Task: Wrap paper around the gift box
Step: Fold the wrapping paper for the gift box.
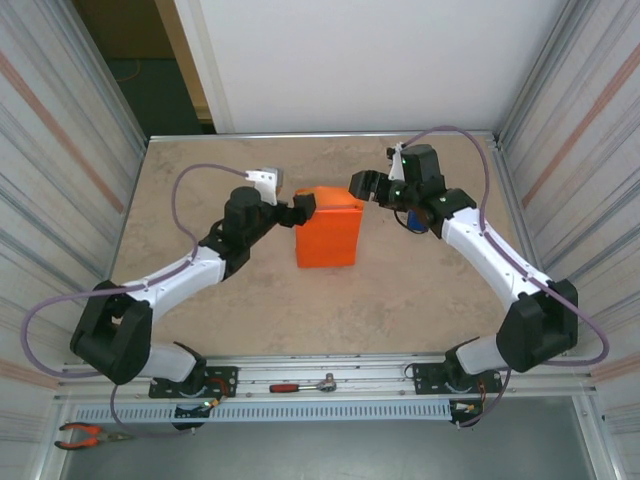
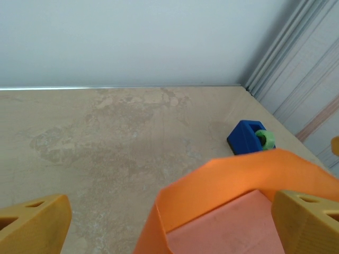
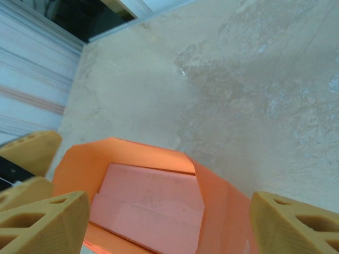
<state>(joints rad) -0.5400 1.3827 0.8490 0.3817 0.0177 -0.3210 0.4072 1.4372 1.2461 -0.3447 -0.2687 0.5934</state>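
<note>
Orange paper (image 1: 328, 240) stands folded up around the gift box (image 3: 151, 203) at the middle of the table (image 1: 420, 300). Its far end is open, so the pale pink top shows inside. The left arm stretches diagonally from its base toward the centre. The left gripper (image 1: 303, 208) is at the parcel's far-left corner, its jaws spread wide with a raised flap between them, not pinched. The right arm reaches forward and bends left at the wrist. The right gripper (image 1: 362, 186) hovers at the far-right corner, its jaws also apart, straddling the open end. A blue tape dispenser (image 2: 247, 136) sits beyond.
</note>
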